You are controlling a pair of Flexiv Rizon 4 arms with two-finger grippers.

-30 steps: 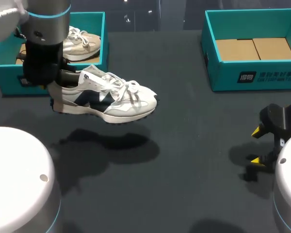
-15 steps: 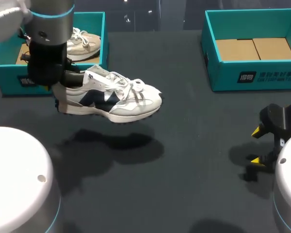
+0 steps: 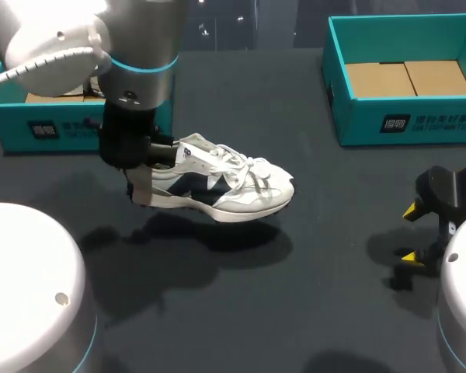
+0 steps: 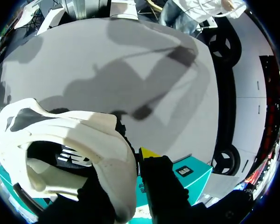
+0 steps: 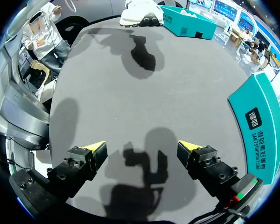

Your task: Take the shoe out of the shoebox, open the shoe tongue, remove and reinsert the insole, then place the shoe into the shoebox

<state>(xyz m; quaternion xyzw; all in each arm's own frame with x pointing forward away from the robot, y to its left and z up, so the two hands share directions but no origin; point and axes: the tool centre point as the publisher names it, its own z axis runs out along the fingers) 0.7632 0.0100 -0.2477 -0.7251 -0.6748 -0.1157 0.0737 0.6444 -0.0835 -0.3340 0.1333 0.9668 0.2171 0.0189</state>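
A white sneaker with navy side patches hangs just above the dark table, toe pointing right. My left gripper is shut on its heel collar. In the left wrist view the white heel collar fills the space by the gripper: one yellow-tipped finger sits outside the collar, the other is hidden inside the shoe. The teal shoebox stands behind the shoe at the far left, partly hidden by my left arm. My right gripper stands open over bare table at the right, holding nothing.
A second teal box with a cardboard floor stands at the far right, and its wall shows beside my right gripper. In the right wrist view the shoe and the left box lie far ahead. Dark bare table spans the middle.
My left arm has carried the sneaker right and toward the front, away from the left shoebox and over the table's middle. The right arm has stayed still.
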